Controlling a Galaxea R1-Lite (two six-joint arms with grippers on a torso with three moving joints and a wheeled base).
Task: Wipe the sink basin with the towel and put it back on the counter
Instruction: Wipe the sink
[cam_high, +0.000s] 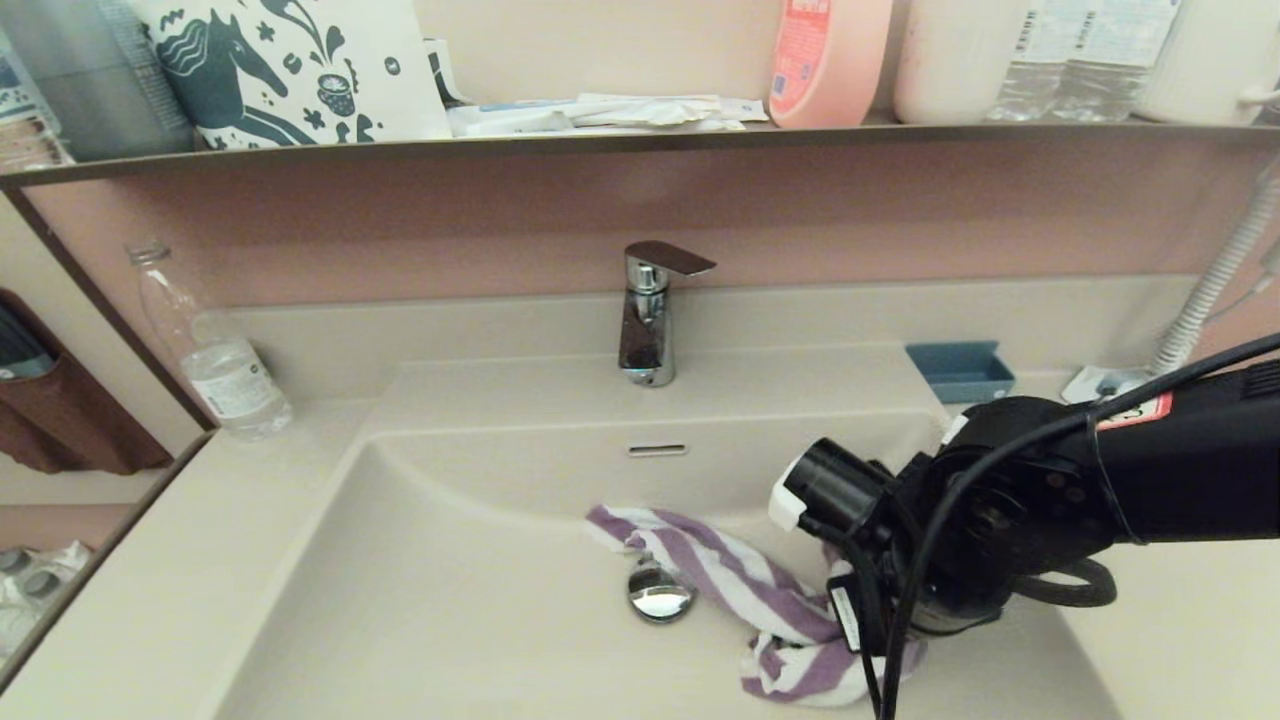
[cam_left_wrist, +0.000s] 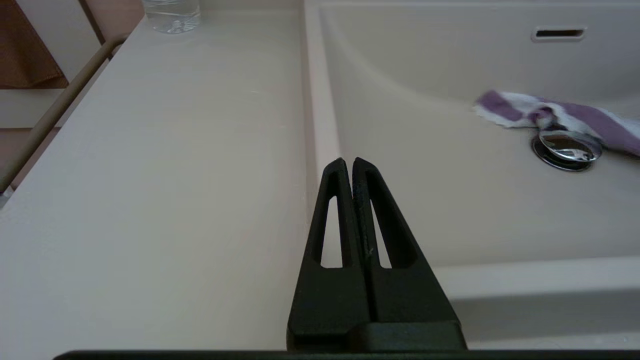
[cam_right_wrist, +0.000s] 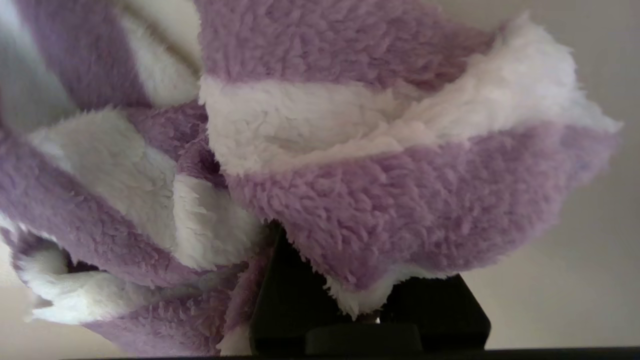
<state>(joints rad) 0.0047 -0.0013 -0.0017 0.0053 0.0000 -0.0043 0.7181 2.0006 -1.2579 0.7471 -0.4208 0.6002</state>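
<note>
The purple and white striped towel (cam_high: 740, 585) lies stretched across the floor of the cream sink basin (cam_high: 450, 600), from beside the chrome drain plug (cam_high: 660, 592) to the basin's right front. My right gripper (cam_high: 880, 625) points down into the basin and is shut on the towel's right end. In the right wrist view the towel (cam_right_wrist: 350, 175) bunches over the black fingers (cam_right_wrist: 295, 305) and hides their tips. My left gripper (cam_left_wrist: 348, 162) is shut and empty, parked above the counter (cam_left_wrist: 175, 175) at the basin's left rim, out of the head view.
A chrome faucet (cam_high: 648, 320) stands behind the basin above the overflow slot (cam_high: 657, 450). A water bottle (cam_high: 225, 370) is at the counter's back left. A blue tray (cam_high: 960, 370) and a white card (cam_high: 1100, 383) sit at the back right. A shelf (cam_high: 640, 140) with bottles runs overhead.
</note>
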